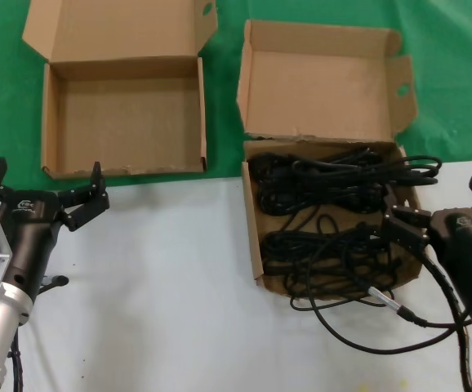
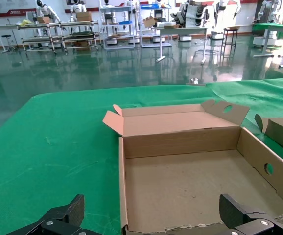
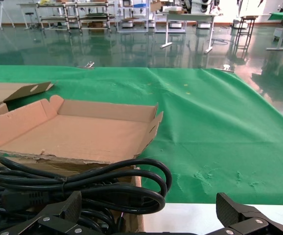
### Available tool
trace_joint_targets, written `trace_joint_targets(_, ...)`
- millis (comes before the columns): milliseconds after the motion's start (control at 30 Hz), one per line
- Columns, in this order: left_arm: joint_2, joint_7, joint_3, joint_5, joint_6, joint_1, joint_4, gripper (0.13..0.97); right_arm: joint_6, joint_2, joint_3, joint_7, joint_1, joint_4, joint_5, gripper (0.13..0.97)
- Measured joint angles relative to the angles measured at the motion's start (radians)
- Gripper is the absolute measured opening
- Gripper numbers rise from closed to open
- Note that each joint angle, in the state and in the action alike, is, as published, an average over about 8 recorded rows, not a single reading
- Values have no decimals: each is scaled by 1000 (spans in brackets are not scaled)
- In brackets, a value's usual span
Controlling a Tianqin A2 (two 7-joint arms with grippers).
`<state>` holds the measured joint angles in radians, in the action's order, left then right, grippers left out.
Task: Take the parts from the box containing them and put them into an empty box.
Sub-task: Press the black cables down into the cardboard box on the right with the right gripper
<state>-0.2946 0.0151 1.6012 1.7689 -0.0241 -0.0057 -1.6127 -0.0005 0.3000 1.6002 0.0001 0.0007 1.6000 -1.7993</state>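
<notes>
The cords (image 1: 330, 220) are black and rubbery, looped in long tangled bundles. They fill the cord box (image 1: 253, 237), a shallow brown cardboard box that sits on the white part of the table (image 1: 171, 286), near its right side. Some loops spill over the box's near and right edges onto the white top. Its lid (image 1: 322, 82) stands open at the back, with slanted side wings; the right wing has a round hole. The lid's hinge edge looks torn and ragged.

The empty box (image 1: 126, 118) is also brown cardboard, with a bare, rough floor. It lies on the green cloth (image 1: 456, 73) toward the table's back left. Its flat lid is folded back and has a small oval hole near one corner. A narrow strip of green cloth shows between the two boxes.

The left gripper (image 1: 44, 186) hangs just in front of the empty box's near wall, with its black fingers spread wide and nothing in them. The right gripper (image 1: 440, 208) is at the right edge of the cord box, its fingers also spread wide and empty, right over the spilling loops.

There is open white table in front of the empty box and between the two arms.
</notes>
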Motion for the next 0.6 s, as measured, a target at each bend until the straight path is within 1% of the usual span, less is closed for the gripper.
trace_joint_targets(433, 0, 0, 0, 0, 0, 0, 0, 966, 0, 0, 0, 0, 0, 0, 0, 966)
trace_joint_targets(600, 0, 0, 0, 0, 0, 0, 0, 944, 0, 0, 0, 0, 0, 0, 0, 966)
